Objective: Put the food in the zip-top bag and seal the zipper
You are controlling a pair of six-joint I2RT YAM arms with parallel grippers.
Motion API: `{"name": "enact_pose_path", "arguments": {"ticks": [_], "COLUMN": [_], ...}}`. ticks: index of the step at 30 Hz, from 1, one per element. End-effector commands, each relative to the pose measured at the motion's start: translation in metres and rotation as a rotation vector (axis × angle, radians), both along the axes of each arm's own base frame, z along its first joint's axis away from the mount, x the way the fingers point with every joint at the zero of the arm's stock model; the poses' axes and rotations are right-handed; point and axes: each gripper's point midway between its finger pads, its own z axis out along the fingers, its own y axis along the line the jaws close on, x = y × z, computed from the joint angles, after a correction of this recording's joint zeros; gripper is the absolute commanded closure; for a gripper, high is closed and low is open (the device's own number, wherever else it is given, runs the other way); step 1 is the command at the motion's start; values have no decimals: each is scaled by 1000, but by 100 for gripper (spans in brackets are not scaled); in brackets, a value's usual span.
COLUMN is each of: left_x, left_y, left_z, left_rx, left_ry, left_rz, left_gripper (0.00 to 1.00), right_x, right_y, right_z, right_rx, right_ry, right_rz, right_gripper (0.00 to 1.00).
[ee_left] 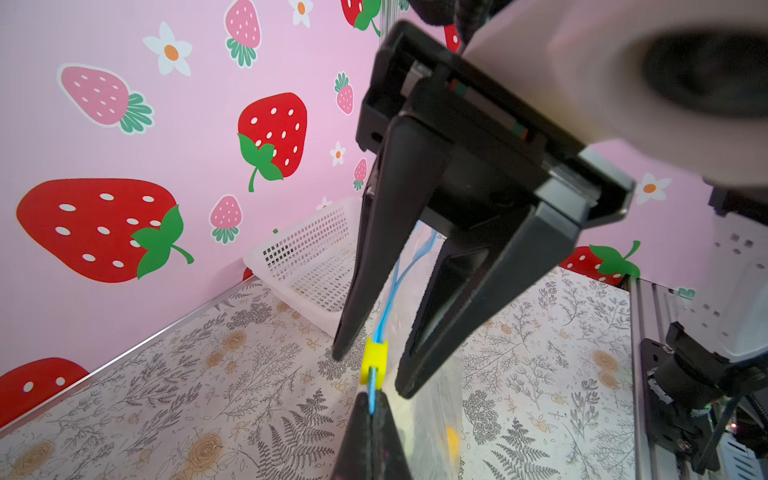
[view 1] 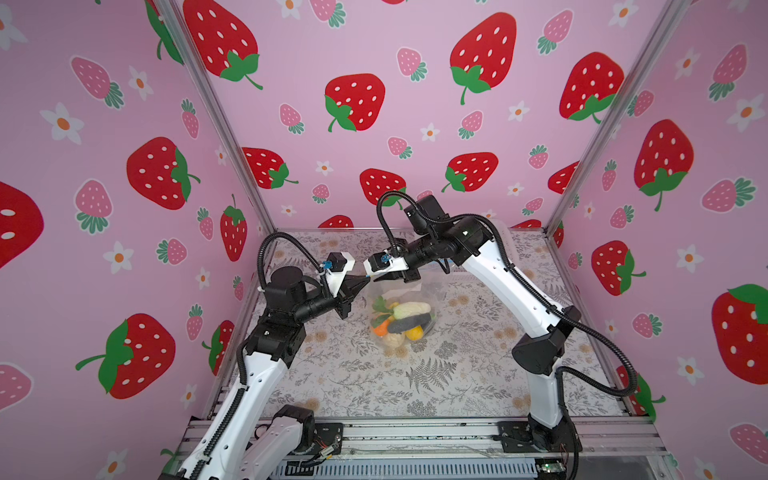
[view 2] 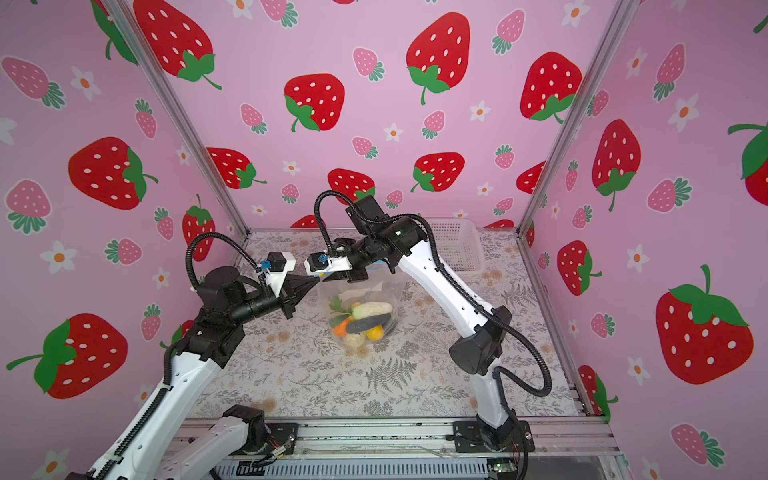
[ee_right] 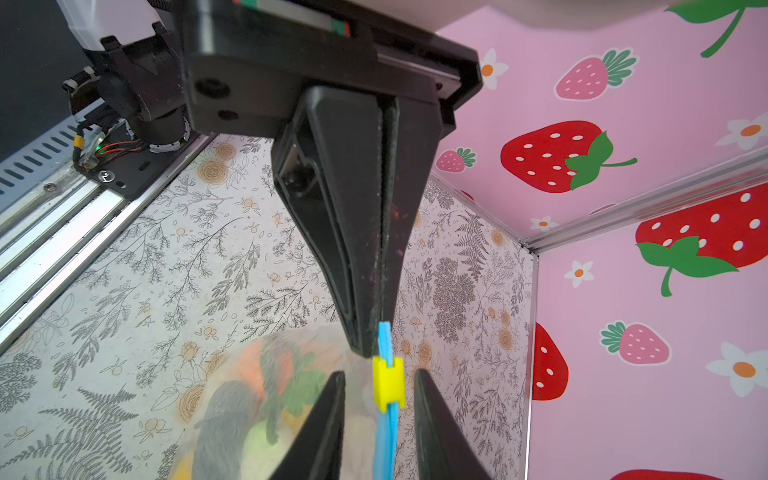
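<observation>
1. Left wrist view: the left claw is clamped tight on the very end of the zipper, with the blue strip pinched between its tips.
2. Just past that pinch sits the yellow slider. The right claw meets the left one tip to tip, its jaws parted a little wider than the slider, one finger on each side. There is a gap either side, so it has hold of nothing.
3. The zipper's long axis runs from the left claw straight into the right claw's gap and on toward its palm. Beyond the slider the strip forks into two tracks, so that stretch looks unsealed to me.
4. The bag hangs below the strip between the two arms, with the food heaped in its bottom in both top views. I cannot tell whether it rests on the table.
5. My guess is that the right claw, being round the slider, should close and draw it along the strip, away from the left claw, which anchors the end.
</observation>
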Motion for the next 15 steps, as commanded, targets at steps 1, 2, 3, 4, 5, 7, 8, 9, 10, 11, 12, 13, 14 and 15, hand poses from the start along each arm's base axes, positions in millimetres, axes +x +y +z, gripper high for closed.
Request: {"name": "enact_pose_path", "arguments": {"ticks": [1,2,3,4,5,7,8,9,10,11,12,13,14,15], "left_x": [-3,-3,-3,-3,-2,-2,-2,-3,-2,-2,-1,-1,-1,-1], "left_y": [-1,-1,-1,-2,-2,-2,-2,-2,-2,-1,-1,-1,-1,-1], "left_z": [8,8,8,7,7,6,6,6,6,5,5,4,4,4], "left_rx": [12,13,12,13,13,15,16,17,19,20,21,22,23,23], "left_ry": [-56,-56,-55,-53,-50,-50,-48,-52,-51,-49,-49,-47,-48,-47], "left_rz": [-11,-11,-11,-12,-12,-13,-13,-14,-11,-9,-8,-8,-7,-8], "left_gripper": [100,100,100,100,100,100,100,100,100,100,100,100,100,100], "right_x": [-14,-15,-15,-14,-14,-15,-15,-15,-14,-14,-14,-14,-15,-15], "right_y": [-4,-4,-4,-4,-4,-3,-3,-3,-3,-3,-3,-4,-4,-3], "right_z": [11,11,11,11,11,10,10,10,10,10,10,10,11,11], "right_rx": [14,14,15,15,15,13,14,14,14,14,14,14,15,16], "right_ry": [7,8,7,7,6,9,8,9,9,8,9,9,7,7], "right_rz": [41,42,42,41,41,44,44,45,44,43,44,43,43,45], "right_gripper": [72,72,72,73,74,74,74,75,76,77,77,78,79,79]}}
